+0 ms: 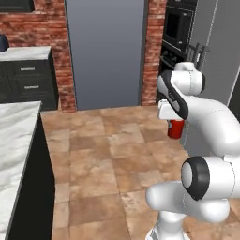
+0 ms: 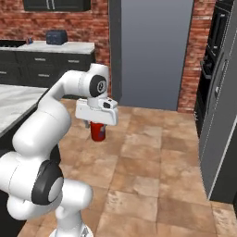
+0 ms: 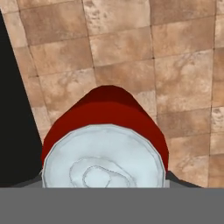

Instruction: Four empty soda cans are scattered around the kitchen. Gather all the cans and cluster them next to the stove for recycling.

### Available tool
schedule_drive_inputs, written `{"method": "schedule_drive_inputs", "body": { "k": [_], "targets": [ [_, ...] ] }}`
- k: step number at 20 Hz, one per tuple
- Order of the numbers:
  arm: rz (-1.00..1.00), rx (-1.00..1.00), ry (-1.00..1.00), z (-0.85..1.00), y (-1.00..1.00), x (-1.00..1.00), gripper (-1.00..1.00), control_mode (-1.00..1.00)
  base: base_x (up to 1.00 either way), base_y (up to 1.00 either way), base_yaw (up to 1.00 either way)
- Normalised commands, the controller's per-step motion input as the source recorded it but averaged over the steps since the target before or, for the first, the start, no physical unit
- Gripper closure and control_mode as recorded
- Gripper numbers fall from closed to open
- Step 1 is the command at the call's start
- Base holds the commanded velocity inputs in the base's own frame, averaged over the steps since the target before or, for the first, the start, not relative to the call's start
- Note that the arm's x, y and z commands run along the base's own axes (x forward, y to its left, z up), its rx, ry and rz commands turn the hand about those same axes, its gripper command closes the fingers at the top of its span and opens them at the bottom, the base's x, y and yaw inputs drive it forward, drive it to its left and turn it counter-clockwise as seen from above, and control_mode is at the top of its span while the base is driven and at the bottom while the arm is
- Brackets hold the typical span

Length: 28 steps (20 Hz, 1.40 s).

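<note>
A red soda can (image 2: 98,132) with a silver top hangs upright in the air above the terracotta floor, and my gripper (image 2: 97,126) is shut on it from above. In the left base view the same red can (image 1: 176,128) shows under the hand, just left of the grey fridge side. The hand view looks straight down on the can's silver lid (image 3: 104,157) and red body (image 3: 107,105), with floor tiles beneath. A dark flat strip (image 2: 10,43) at the far-left end of the back counter looks like the edge of the stove.
A marble-topped island (image 1: 14,140) with black sides stands to my left. Black wall ovens (image 1: 178,28) and a tall grey fridge (image 2: 222,115) line the right side. A grey door panel (image 1: 105,51) stands ahead between brick walls. A dark toaster (image 2: 56,36) sits on the back counter.
</note>
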Motion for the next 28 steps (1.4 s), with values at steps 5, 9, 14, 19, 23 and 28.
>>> {"method": "schedule_drive_inputs", "body": {
  "k": [5,9,14,19,23,28],
  "targets": [
    [0.00,0.00,0.00,0.00,0.00,0.00,1.00,1.00,1.00,-0.02,0.00],
    [0.00,0.00,0.00,0.00,0.00,0.00,1.00,1.00,1.00,-0.08,0.00],
    [0.00,0.00,0.00,0.00,0.00,0.00,1.00,1.00,1.00,-0.11,0.00],
    [0.00,0.00,0.00,0.00,0.00,0.00,1.00,1.00,1.00,-0.19,0.00],
    [0.00,0.00,0.00,0.00,0.00,0.00,1.00,1.00,1.00,-0.22,0.00],
    [0.00,0.00,0.00,0.00,0.00,0.00,1.00,1.00,1.00,-0.26,0.00]
  ]
}}
